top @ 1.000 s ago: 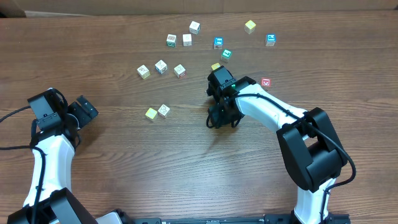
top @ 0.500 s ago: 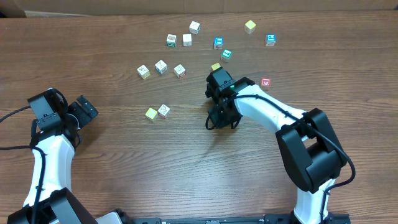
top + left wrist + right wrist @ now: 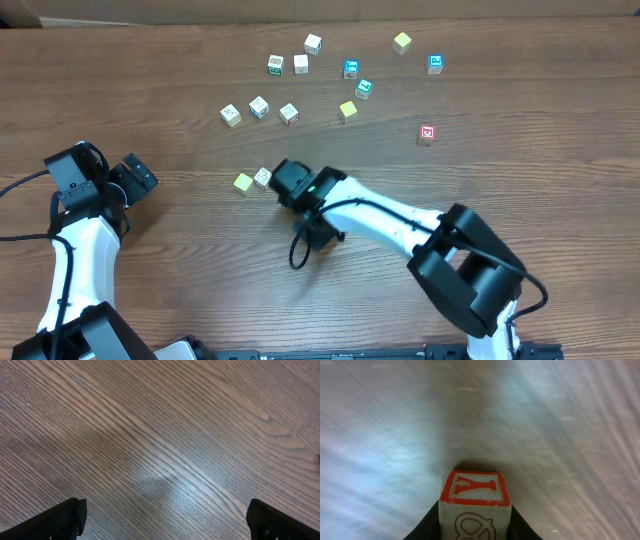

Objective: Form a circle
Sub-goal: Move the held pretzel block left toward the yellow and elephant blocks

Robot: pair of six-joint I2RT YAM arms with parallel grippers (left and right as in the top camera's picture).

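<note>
At the left-centre of the tabletop (image 3: 200,280), a yellow cube (image 3: 243,182) and a wood cube (image 3: 263,177) sit side by side, close together. No circle shows yet; this pair looks like its start. The right arm (image 3: 380,215) reaches across, its wrist just beside the wood cube. Its jaws are narrow and clamp a Y cube (image 3: 475,491), pale wood with a red letter on top, seen only in the wrist view. How high it hangs above the blurred tabletop cannot be told. The left jaws stand wide over bare wood, far to the left. Loose cubes (image 3: 289,113) lie scattered along the far side.

The step in hand appears to be placing the Y cube. It should likely come straight down near the pair but off their line, so a curve begins and room stays for a fourth cube. The wood cube is close enough to be knocked. The jaws should part only once the cube rests flat, then rise straight up.
</note>
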